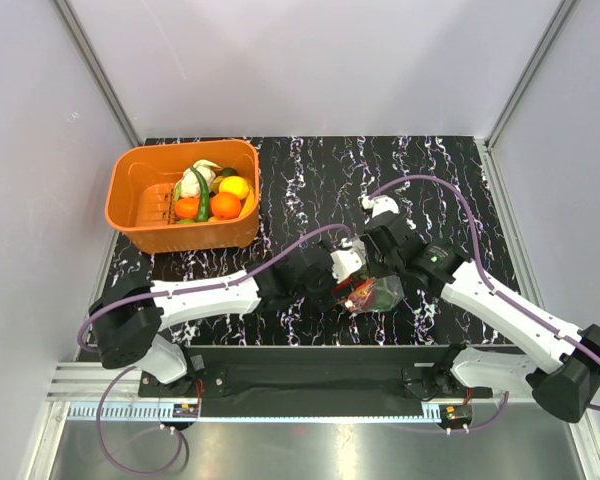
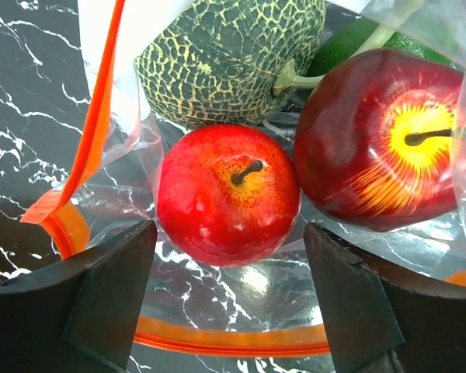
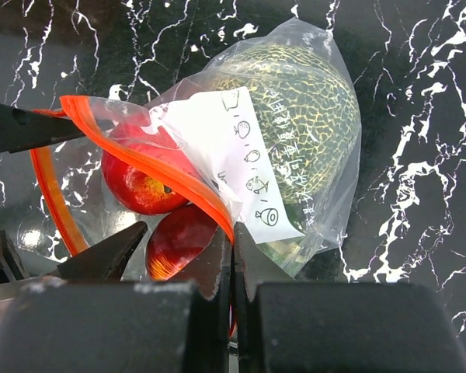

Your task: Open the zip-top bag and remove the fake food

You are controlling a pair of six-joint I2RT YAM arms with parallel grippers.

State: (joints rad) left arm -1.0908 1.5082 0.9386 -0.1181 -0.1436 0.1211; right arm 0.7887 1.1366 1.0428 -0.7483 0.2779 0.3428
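Zip-top bag (image 3: pixel 295 132) lies on the counter (image 1: pixel 310 170) between both arms, mouth already open; right end effector (image 3: pixel 233 256) is pinched tight on the bag's orange zip strip (image 3: pixel 151 167), prob. to hold the mouth up & open for the other arm. Left end effector (image 2: pixel 229 287) is spread wide just inside that mouth, straddling the red apple (image 2: pixel 227 194), w/ a darker apple (image 2: pixel 380 140) & netted green melon (image 2: pixel 225 58) crowding behind it. Orange basket (image 1: pixel 185 195) of other fruit sits well apart from the bag, not in the way; loose plastic round the apple looks like the main snag.
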